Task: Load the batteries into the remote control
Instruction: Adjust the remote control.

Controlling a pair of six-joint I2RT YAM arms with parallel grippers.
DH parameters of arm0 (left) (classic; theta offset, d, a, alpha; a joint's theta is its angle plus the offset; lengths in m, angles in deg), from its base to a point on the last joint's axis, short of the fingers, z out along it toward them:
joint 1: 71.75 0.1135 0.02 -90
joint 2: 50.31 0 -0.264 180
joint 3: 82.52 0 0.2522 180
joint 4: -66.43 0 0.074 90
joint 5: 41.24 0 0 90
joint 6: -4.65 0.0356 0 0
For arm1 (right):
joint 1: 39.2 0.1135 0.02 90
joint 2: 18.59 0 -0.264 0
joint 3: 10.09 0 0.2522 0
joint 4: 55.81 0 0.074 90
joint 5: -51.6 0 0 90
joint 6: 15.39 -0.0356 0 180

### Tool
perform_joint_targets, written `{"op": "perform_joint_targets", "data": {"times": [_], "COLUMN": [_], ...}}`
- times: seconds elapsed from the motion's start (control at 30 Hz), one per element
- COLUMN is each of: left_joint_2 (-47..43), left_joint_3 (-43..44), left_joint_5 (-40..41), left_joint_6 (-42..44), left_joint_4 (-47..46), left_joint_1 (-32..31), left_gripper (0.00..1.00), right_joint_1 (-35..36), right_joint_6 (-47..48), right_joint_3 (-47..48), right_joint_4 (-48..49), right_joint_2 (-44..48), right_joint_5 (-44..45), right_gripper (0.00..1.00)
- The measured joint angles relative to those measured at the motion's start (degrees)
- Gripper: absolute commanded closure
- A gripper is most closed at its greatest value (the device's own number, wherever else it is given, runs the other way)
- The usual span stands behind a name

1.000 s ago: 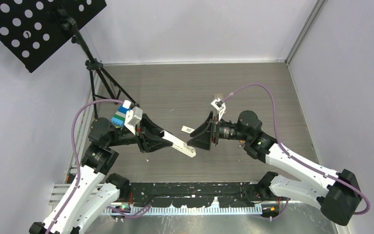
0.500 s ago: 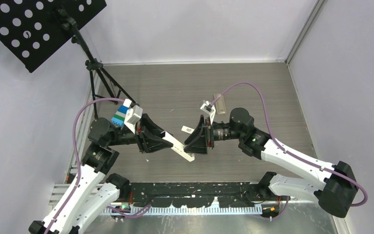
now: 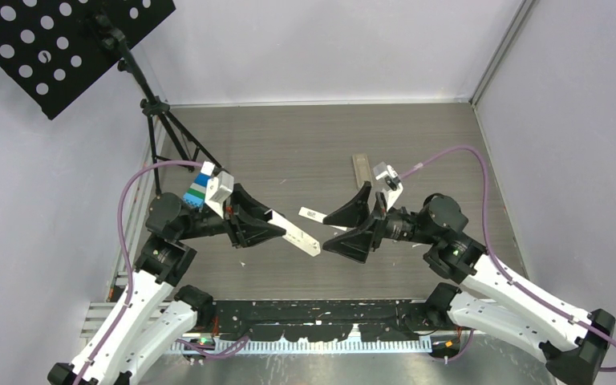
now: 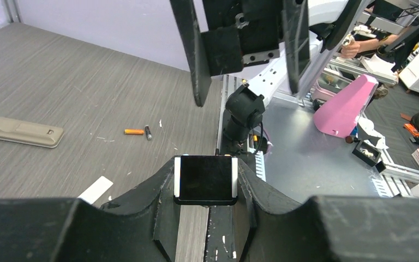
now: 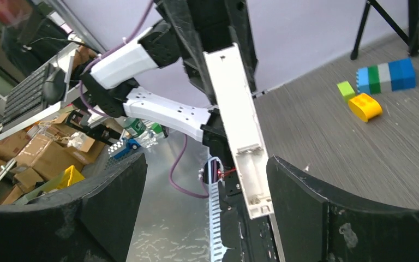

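My left gripper (image 3: 269, 227) is shut on the white remote control (image 3: 298, 240) and holds it off the table, its far end pointing at the right arm. In the right wrist view the remote control (image 5: 239, 117) shows its open battery compartment (image 5: 255, 176), with nothing in it. My right gripper (image 3: 326, 231) is open, its jaws wide apart just past the remote's tip and holding nothing. An orange battery (image 4: 133, 131) and a dark battery (image 4: 148, 132) lie on the table; the top view hides them behind the right arm.
A small white cover piece (image 3: 310, 213) lies on the table behind the remote's tip. A beige second remote (image 3: 362, 170) lies farther back. Coloured toy blocks (image 5: 386, 75) sit near the music stand's tripod (image 3: 164, 128) at the left. The rack edge (image 3: 321, 329) runs along the front.
The right gripper came in close to the remote's tip, then drew back to the right and rolled, its jaws narrowing and spreading wide again. The beige remote is now uncovered. The left arm stayed still.
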Motion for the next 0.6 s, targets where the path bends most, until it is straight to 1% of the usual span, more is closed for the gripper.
{"op": "perform_joint_targets", "data": {"times": [0.1,0.33,0.4,0.47,0.53,0.6], "left_joint_2": [0.2,0.7,0.7,0.9,0.9,0.9], "left_joint_3": [0.0,0.0,0.0,0.0,0.0,0.0], "left_joint_5": [0.4,0.3,0.3,0.3,0.2,0.3], "left_joint_6": [0.0,-1.2,-1.6,-1.9,-2.1,-2.6], "left_joint_4": [0.0,-0.6,-0.7,-0.8,-1.0,-1.4], "left_joint_1": [0.0,0.1,0.1,0.1,0.1,0.1], "left_gripper": [1.0,1.0,1.0,1.0,1.0,1.0], "right_joint_1": [0.0,0.8,1.4,2.2,2.9,3.4], "right_joint_6": [0.7,3.8,4.5,5.2,5.5,5.7], "right_joint_3": [2.0,4.7,5.3,6.0,6.5,6.7], "right_joint_4": [-0.8,-3.7,-4.8,-5.3,-5.2,-5.2], "right_joint_2": [-0.8,-11.2,-13.5,-15.3,-16.4,-16.8], "right_joint_5": [-1.4,-3.3,-3.7,-4.2,-4.8,-5.4], "right_gripper": [0.15,0.15,0.16,0.22,0.32,0.48]}}
